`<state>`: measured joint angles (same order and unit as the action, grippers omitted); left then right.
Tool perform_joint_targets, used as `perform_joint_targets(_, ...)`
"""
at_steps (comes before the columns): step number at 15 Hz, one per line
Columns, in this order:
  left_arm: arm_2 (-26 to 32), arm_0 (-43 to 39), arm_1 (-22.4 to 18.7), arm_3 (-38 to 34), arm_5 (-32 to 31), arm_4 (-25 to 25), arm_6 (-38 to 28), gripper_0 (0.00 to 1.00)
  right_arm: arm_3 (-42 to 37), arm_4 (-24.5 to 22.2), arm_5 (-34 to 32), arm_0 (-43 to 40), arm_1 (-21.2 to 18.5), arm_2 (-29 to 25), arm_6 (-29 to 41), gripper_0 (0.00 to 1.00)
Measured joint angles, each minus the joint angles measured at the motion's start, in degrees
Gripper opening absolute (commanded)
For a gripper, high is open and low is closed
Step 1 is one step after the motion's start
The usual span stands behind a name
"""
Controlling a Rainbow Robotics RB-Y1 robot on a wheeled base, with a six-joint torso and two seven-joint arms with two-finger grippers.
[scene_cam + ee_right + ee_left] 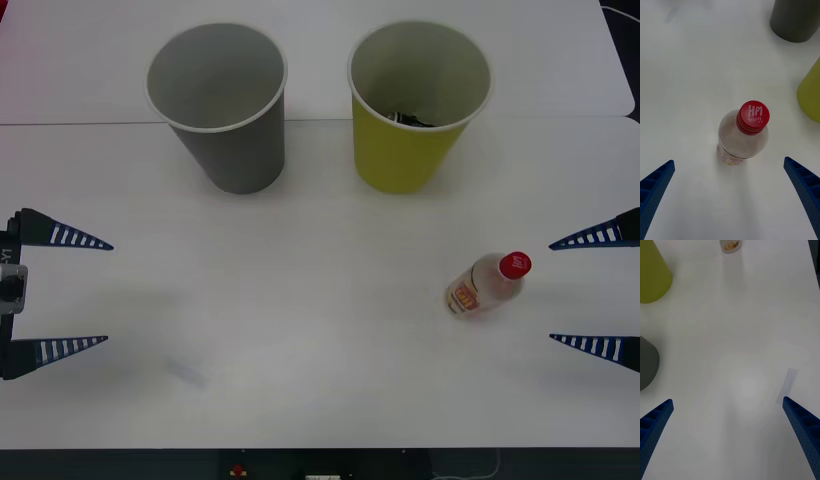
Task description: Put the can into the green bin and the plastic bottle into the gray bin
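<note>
Half done by the look of it: something dark already inside green bin point(405, 150), plastic bottle point(487, 283) upright on counter point(300, 330) before open right gripper point(598, 290), gray bin point(232, 130) unfilled, left gripper point(75, 292) open, idle.

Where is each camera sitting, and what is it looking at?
Front view: above the arms, looking down at the table; both open end effectors show, left and right.
Right wrist view: on the right arm, facing the plastic bottle between its blue fingers.
Left wrist view: on the left arm, facing bare table between its fingers.
All three share the bottle, green bin and gray bin.
</note>
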<state>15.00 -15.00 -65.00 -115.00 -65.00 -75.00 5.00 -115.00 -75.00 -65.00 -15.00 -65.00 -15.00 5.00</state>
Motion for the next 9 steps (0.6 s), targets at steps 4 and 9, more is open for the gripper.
perform_joint_targets(4,0.00,0.00,0.00,0.00,0.00,0.00,0.00,1.00,0.56,0.83,0.43,-0.08,-0.52,0.56,-0.08,1.00)
perform_joint_targets(9,0.00,0.00,0.00,0.00,0.00,0.00,0.00,1.00,3.75,3.53,1.26,0.04,-1.95,1.74,-1.48,1.00)
